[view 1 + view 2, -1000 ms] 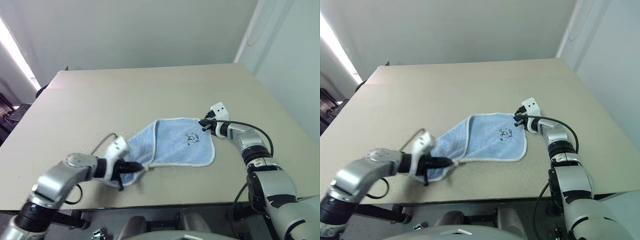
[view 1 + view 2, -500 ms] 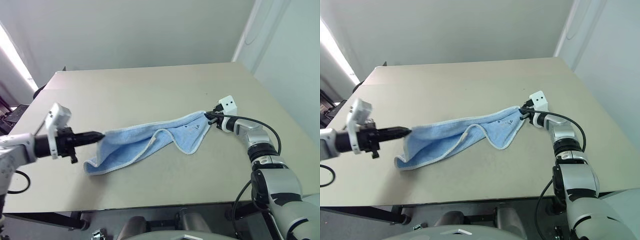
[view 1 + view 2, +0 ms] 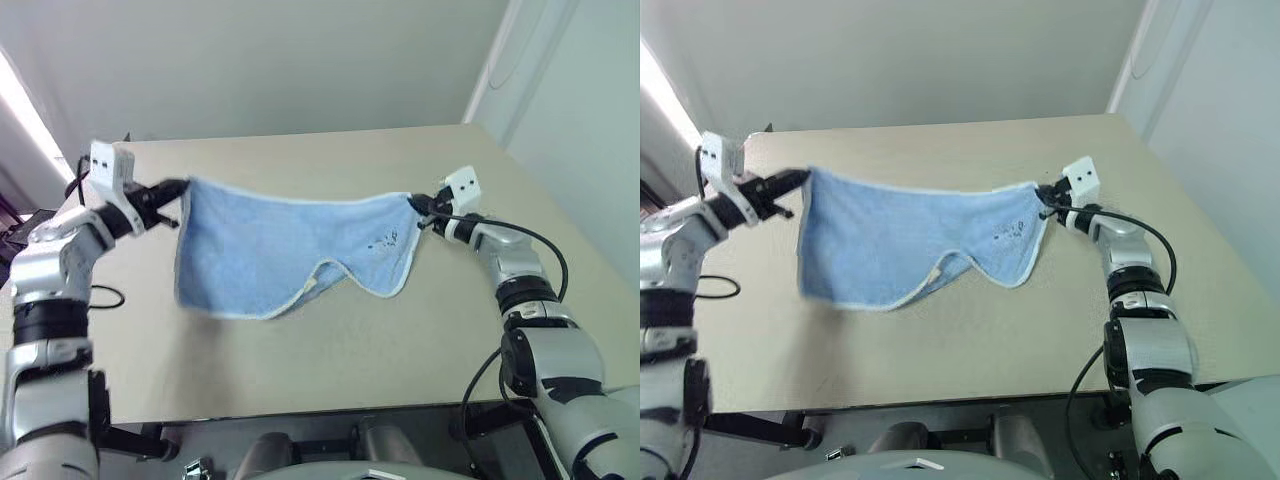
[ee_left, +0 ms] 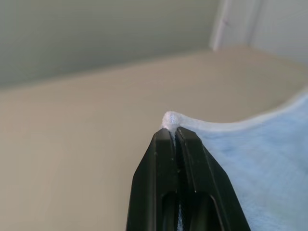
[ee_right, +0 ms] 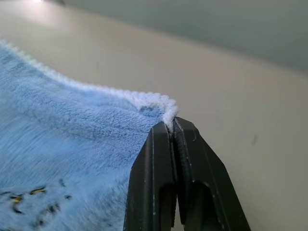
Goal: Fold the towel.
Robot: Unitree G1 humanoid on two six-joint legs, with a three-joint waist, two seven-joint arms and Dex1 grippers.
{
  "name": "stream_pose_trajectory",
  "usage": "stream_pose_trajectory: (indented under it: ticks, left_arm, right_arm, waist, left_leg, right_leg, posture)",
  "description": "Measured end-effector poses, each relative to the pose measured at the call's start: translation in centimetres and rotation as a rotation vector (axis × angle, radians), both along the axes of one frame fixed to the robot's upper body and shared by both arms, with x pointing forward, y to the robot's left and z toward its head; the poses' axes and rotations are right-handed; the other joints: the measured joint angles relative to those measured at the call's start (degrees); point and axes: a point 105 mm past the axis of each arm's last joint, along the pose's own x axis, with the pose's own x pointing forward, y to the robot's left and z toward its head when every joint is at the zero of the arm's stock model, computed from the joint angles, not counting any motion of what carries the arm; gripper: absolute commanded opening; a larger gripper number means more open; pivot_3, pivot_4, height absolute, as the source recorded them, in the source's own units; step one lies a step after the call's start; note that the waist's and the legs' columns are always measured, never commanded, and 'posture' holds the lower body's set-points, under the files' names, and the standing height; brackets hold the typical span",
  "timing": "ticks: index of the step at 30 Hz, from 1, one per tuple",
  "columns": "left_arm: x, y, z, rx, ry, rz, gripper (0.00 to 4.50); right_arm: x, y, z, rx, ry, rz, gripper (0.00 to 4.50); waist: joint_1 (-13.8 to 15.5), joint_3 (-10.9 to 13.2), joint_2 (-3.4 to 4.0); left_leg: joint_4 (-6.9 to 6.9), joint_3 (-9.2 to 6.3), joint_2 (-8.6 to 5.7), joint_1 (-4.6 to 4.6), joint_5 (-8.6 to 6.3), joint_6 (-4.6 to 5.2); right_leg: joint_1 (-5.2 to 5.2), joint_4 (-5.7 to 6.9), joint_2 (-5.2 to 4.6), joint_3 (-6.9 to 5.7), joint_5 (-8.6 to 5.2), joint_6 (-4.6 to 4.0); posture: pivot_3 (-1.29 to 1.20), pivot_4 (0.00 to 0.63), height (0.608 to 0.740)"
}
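Above beige tabletop (image 3: 330,330), over its middle: small light blue terry towel (image 3: 280,245) with white edging, hanging stretched, corners pinched by left gripper (image 3: 178,187) and right gripper (image 3: 412,203), both clamped.

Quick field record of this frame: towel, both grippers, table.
towel: light blue, spread in the air between the two grippers, lower edge sagging above the table, small dark mark near the right end
left gripper: jaws shut on the towel's left top corner
right gripper: jaws shut on the towel's right top corner
table: beige
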Motion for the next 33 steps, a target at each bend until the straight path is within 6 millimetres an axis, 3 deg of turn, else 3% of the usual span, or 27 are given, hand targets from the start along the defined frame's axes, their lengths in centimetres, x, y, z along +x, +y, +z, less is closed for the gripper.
stream_pose_trajectory:
  ticks: [4, 7, 10, 12, 15, 18, 20, 26, 29, 33]
  left_arm:
    - [2.7, -0.1, 2.8, -0.004, -0.145, 0.089, 0.01]
    - [3.3, 0.1, 4.9, -0.003, -0.241, 0.127, 0.01]
    - [2.9, -0.1, 6.0, 0.017, -0.321, 0.093, 0.01]
    - [2.2, -0.3, 5.5, 0.049, -0.346, 0.032, 0.01]
    - [0.1, 0.1, 1.9, 0.089, -0.322, -0.078, 0.01]
    - [-3.2, 1.2, -3.7, 0.132, -0.221, -0.145, 0.01]
    - [-5.3, 1.8, -6.2, 0.148, -0.166, -0.166, 0.01]
    - [-11.2, 3.2, -9.5, 0.201, -0.076, -0.175, 0.01]
    - [-14.1, 3.5, -11.4, 0.183, 0.018, -0.176, 0.01]
    - [-17.0, 3.9, -12.4, 0.181, 0.132, -0.193, 0.01]
  right_arm:
    - [1.2, -0.3, 4.8, 0.027, -0.213, -0.09, 0.0]
    - [1.3, -0.9, 7.8, 0.044, -0.349, -0.155, 0.0]
    - [0.7, -1.2, 9.5, 0.033, -0.459, -0.15, 0.0]
    - [0.2, -0.7, 9.6, 0.019, -0.496, -0.093, 0.0]
    - [-1.2, -0.8, 7.4, 0.01, -0.494, -0.017, 0.0]
    - [-3.3, -1.7, 3.3, 0.02, -0.434, 0.03, 0.0]
    - [-4.8, -2.1, 1.3, 0.037, -0.403, 0.059, 0.0]
    - [-9.5, -2.5, -1.9, 0.051, -0.359, 0.124, 0.0]
    - [-12.5, -3.0, -4.6, 0.038, -0.261, 0.149, 0.0]
    - [-15.4, -3.3, -6.2, -0.004, -0.159, 0.208, 0.0]
  waist:
    - [0.1, 0.0, -0.06]
    - [0.0, 0.0, -0.07]
    - [-0.1, -0.1, -0.08]
    - [-0.2, -0.1, -0.06]
    - [-0.2, -0.1, -0.06]
    - [-0.2, -0.1, -0.07]
    - [0.0, -0.1, -0.07]
    - [0.5, -0.1, -0.06]
    - [1.4, -0.1, -0.07]
    - [1.8, -0.1, -0.08]
  left_leg:
    - [0.09, 0.04, -0.02, -0.83, 0.16, -0.28]
    - [-0.03, 0.17, -0.01, -1.04, 0.24, -0.42]
    - [-0.09, 0.29, 0.0, -1.04, 0.2, -0.35]
    - [-0.1, 0.41, 0.0, -0.98, 0.06, -0.1]
    - [-0.04, 0.45, 0.03, -0.89, -0.02, 0.05]
    - [0.04, 0.45, 0.06, -0.92, -0.05, 0.11]
    - [0.09, 0.44, 0.07, -0.93, -0.05, 0.11]
    - [0.14, 0.44, 0.07, -0.57, -0.06, 0.12]
    - [0.16, 0.49, 0.09, -0.3, -0.05, 0.13]
    - [0.16, 0.54, 0.17, 0.27, -0.06, 0.14]
  right_leg:
    - [-0.87, 0.1, -0.04, 0.05, 0.16, 0.0]
    - [-1.15, 0.06, -0.03, 0.19, 0.26, -0.02]
    - [-1.16, -0.01, -0.02, 0.29, 0.26, 0.0]
    - [-1.14, -0.01, -0.01, 0.38, 0.27, 0.03]
    - [-1.06, 0.06, 0.01, 0.42, 0.28, 0.04]
    - [-1.08, 0.12, 0.02, 0.45, 0.3, 0.06]
    - [-1.1, 0.17, 0.02, 0.45, 0.31, 0.07]
    - [-0.76, 0.26, 0.02, 0.46, 0.32, 0.06]
    - [-0.49, 0.22, 0.06, 0.51, 0.29, 0.07]
    - [0.37, 0.03, 0.15, 0.54, -0.08, 0.13]
  posture:
    - [0.0, 0.0, 0.74]
    - [0.0, 0.0, 0.74]
    - [0.0, 0.0, 0.74]
    - [0.0, 0.0, 0.74]
    - [0.0, 0.0, 0.74]
    - [0.0, 0.0, 0.74]
    - [0.0, 0.0, 0.74]
    - [0.0, 0.0, 0.74]
    - [0.0, 0.0, 0.74]
    - [0.0, 0.0, 0.74]
